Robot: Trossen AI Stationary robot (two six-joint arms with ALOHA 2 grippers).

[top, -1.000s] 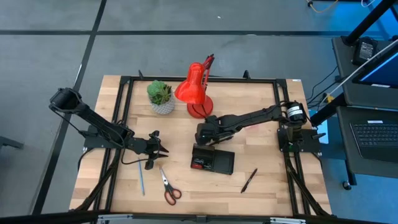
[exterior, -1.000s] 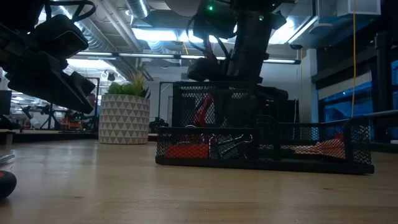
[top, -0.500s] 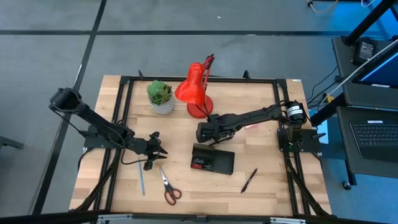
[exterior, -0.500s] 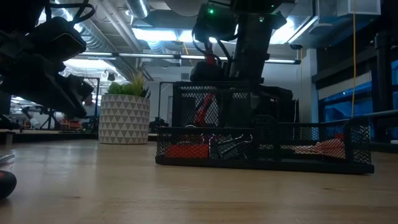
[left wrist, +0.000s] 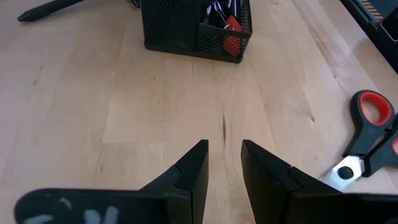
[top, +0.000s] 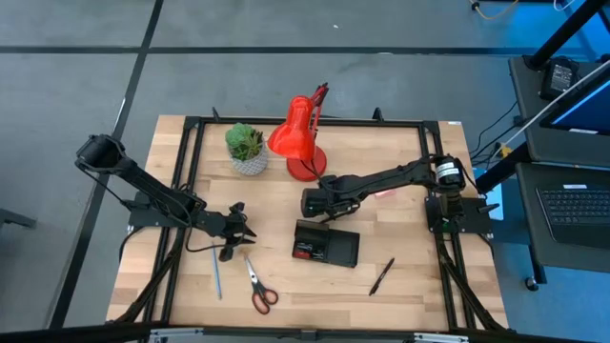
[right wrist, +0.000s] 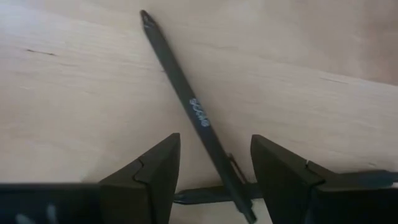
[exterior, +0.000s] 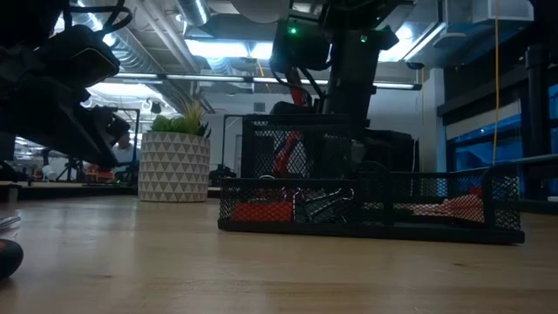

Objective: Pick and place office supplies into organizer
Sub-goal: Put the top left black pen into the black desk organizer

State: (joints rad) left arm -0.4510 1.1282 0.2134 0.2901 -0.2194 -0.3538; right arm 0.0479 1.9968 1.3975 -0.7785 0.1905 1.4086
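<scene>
A black pen [right wrist: 194, 109] lies flat on the wooden table, just beyond the far side of the black mesh organizer [top: 326, 245]. My right gripper [right wrist: 214, 168] hangs open over it, pointing down, one finger on each side of the barrel and clear of it. In the high view the right gripper [top: 315, 205] hides that pen. My left gripper [top: 245, 232] hovers open left of the organizer [left wrist: 196, 25], with nothing between its fingers. Red-handled scissors [top: 257, 286], a thin blue pen [top: 216, 276] and a second black pen [top: 382, 276] lie near the front edge.
A red desk lamp [top: 300, 133] and a potted plant [top: 246, 148] stand at the back of the table. A black metal frame [top: 191, 171] runs around the table. The organizer [exterior: 366, 205] holds clips and a red item. Bare wood lies between the two grippers.
My right gripper has turned a little about its own pointing line while staying over the same spot behind the organizer. Its fingers have kept the same gap.
</scene>
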